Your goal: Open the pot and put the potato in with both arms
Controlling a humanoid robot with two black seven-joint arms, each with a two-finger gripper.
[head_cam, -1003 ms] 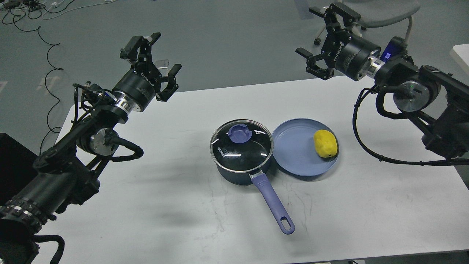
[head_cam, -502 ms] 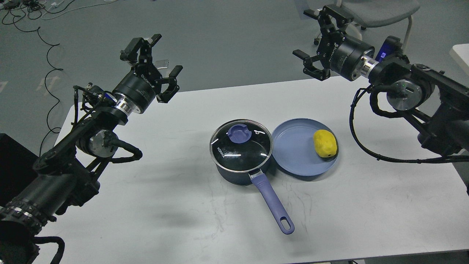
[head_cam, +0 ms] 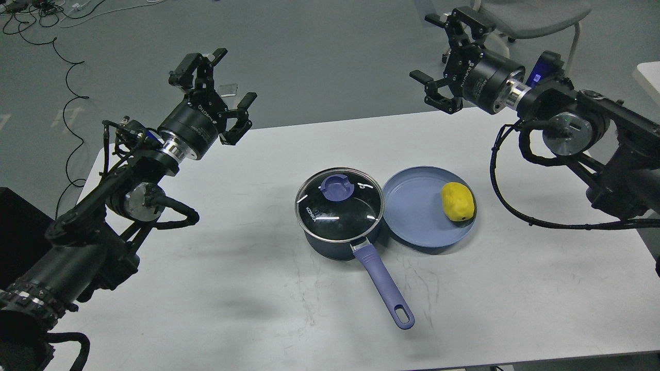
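A dark pot (head_cam: 335, 242) with a long purple handle (head_cam: 384, 286) stands mid-table. Its glass lid (head_cam: 339, 205) with a purple knob (head_cam: 337, 186) sits on it. A yellow potato (head_cam: 457, 201) lies on the right side of a blue plate (head_cam: 417, 211) that touches the pot's right side. My left gripper (head_cam: 223, 86) is open and empty, raised above the table's back left, far from the pot. My right gripper (head_cam: 435, 56) is open and empty, raised beyond the table's back edge, up and behind the plate.
The white table (head_cam: 258, 288) carries only the pot and plate. A grey chair (head_cam: 536, 13) stands on the floor behind my right arm. Cables (head_cam: 67, 77) lie on the floor at the back left. A black box (head_cam: 15, 232) stands at the left edge.
My right gripper has barely shifted. My left gripper has barely shifted. Pot, lid, plate and potato have not moved.
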